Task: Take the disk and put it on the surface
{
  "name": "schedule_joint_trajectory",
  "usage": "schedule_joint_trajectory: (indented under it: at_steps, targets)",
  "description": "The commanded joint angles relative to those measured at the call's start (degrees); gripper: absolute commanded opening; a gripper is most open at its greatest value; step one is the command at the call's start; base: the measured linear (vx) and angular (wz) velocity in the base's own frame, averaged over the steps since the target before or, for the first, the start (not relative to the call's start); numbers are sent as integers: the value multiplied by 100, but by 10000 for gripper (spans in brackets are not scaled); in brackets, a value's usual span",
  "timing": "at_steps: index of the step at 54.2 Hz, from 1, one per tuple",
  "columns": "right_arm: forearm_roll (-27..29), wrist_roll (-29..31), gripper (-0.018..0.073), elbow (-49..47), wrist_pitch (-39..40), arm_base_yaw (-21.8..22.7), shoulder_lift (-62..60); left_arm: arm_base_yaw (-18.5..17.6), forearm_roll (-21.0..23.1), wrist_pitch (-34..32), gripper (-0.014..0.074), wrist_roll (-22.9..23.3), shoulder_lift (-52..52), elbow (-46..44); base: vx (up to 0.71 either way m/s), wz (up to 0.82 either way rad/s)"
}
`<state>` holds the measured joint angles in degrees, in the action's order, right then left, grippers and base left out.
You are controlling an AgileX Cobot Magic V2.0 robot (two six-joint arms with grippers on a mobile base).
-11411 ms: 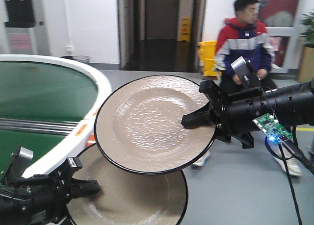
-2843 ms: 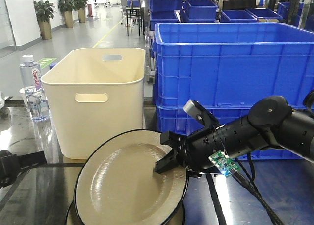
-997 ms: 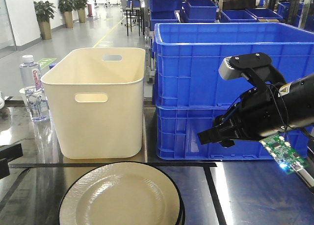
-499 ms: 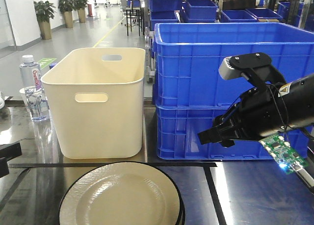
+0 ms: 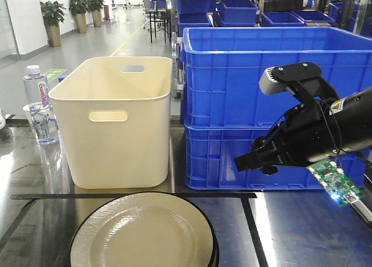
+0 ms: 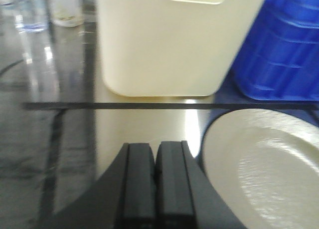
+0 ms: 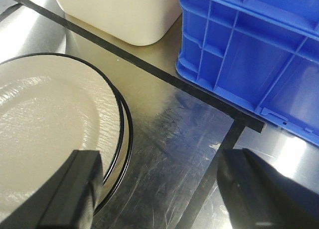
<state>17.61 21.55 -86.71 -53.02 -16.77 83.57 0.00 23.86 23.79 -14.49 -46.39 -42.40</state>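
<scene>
Beige, black-rimmed disk (image 5: 142, 233) lies flat, face up, atop a second plate on the glossy tabletop (image 5: 290, 232); right gripper (image 7: 159, 189) hangs spread above its right edge, holding nothing; left gripper (image 6: 155, 179), pressed together, sits just left; bare tabletop stretches rightward before the blue crates (image 5: 261, 104).

A cream plate (image 5: 142, 235) with a thin black rim and a faintly rippled glaze is seen on a dark, glossy tabletop (image 5: 290, 232) crossed by black tape lines (image 7: 149, 69). A pale cream bin (image 5: 113, 124) is flanked by bright blue crates (image 5: 232, 98). The right gripper (image 5: 251, 160) is black.
</scene>
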Motion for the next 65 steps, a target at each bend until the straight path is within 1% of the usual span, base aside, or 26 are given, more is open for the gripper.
schedule_joint_trajectory:
  at_steps: [1,3,5,12,14,17,18,20,22,27,30,34,38,65]
  targets:
    - [68,37,544,-196,371,23,-210,-27,-811,-803,-10,978,501,198,0,0]
    - [68,37,544,-196,371,23,-210,-27,-1011,-1104,-10,1196,778,479,0,0]
    - [68,37,544,-196,371,23,-210,-27,-1096,-1400,-9,1278,1023,744,0,0]
    - [68,37,544,-196,364,23,-210,-27,-1228,-2379,-9,1292,1977,1877,0,0]
    - [68,37,544,-196,364,23,-210,-27,-1394,-2504,-9,1292,2220,2194,0,0]
    - [68,37,544,-196,364,23,-210,-27,-1840,-2624,-9,1351,2593,2710,0,0]
    - [68,37,544,-196,364,23,-210,-27,-1929,-2637,-9,1397,2684,2895,0,0]
    - [68,37,544,-196,364,23,-210,-27,-2133,-2685,-9,1609,2949,3188,0,0]
    - [68,37,544,-196,364,23,-210,-27,-2246,-2731,-9,1840,3154,3458,0,0]
    - [68,37,544,-196,364,23,-210,-27,-2386,-2788,-9,2426,3640,4034,0,0]
    - [68,37,544,-196,364,23,-210,-27,-2386,-2788,-8,2790,3908,4315,0,0]
    - [68,37,544,-196,364,23,-210,-27,-2386,-2243,-8,3181,4191,4296,0,0]
    - [68,37,544,-196,370,23,-210,-27,-2386,-2122,-8,3297,4333,4301,0,0]
    - [68,37,544,-196,370,23,-210,-22,-2386,-2054,-7,3297,4333,4301,0,0]
